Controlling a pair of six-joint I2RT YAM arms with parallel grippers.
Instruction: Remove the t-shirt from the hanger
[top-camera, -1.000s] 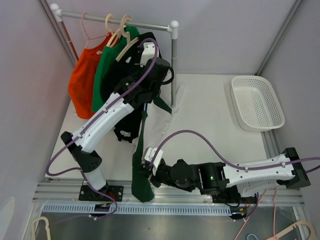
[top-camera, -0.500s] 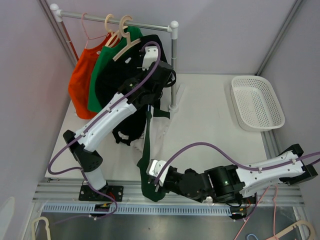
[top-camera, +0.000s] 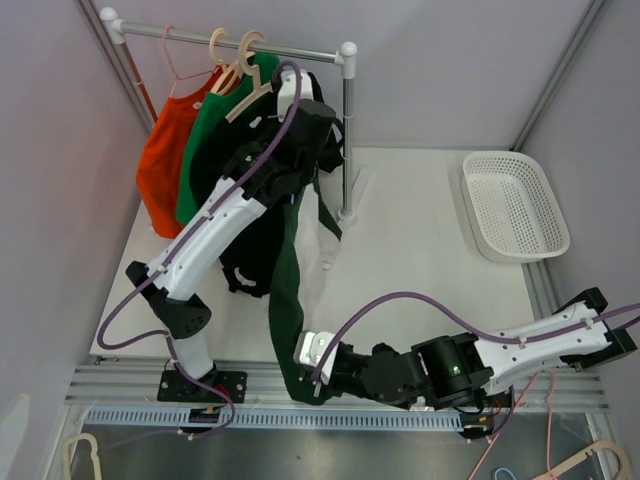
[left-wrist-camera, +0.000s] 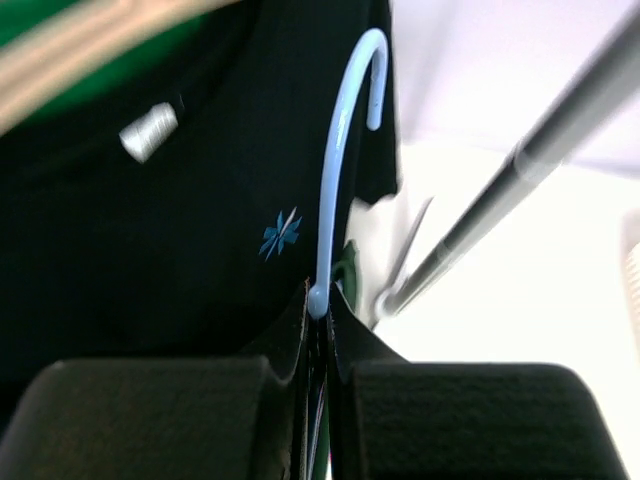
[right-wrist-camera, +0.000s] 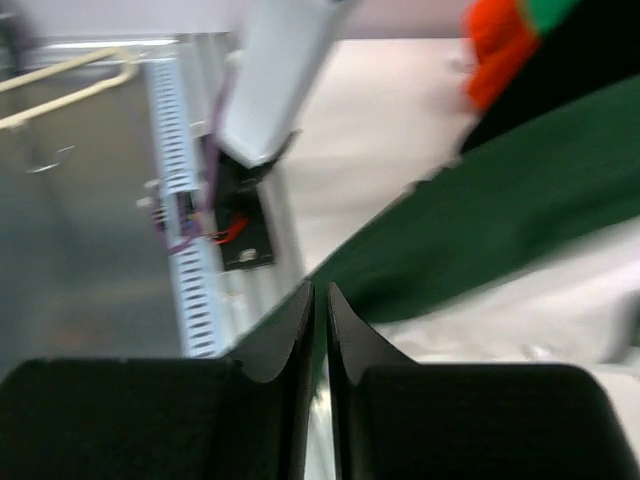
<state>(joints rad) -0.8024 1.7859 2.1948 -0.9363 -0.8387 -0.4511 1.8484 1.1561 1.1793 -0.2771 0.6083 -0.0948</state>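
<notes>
A white t-shirt with dark green sleeves hangs stretched between my two grippers. My left gripper (top-camera: 298, 180) is raised next to the rack and is shut on the neck of a light-blue hanger (left-wrist-camera: 345, 150), whose hook stands free above the fingers (left-wrist-camera: 318, 300). The hanger's arms are hidden inside the shirt. My right gripper (top-camera: 298, 368) is low at the table's near edge and is shut on the shirt's green sleeve. The green cloth (right-wrist-camera: 500, 200) runs taut away from it.
A clothes rack (top-camera: 240, 42) at the back left holds an orange shirt (top-camera: 165, 150), a green shirt (top-camera: 215, 130) and a black garment (top-camera: 250, 250). Its right post (top-camera: 347, 130) stands beside my left gripper. The held shirt's white body hangs over the table. A white basket (top-camera: 515, 205) sits at the right.
My left gripper rose and moved back toward the rack with the hanger. My right gripper pulled the sleeve toward the near edge. The shirt now hangs longer and tauter.
</notes>
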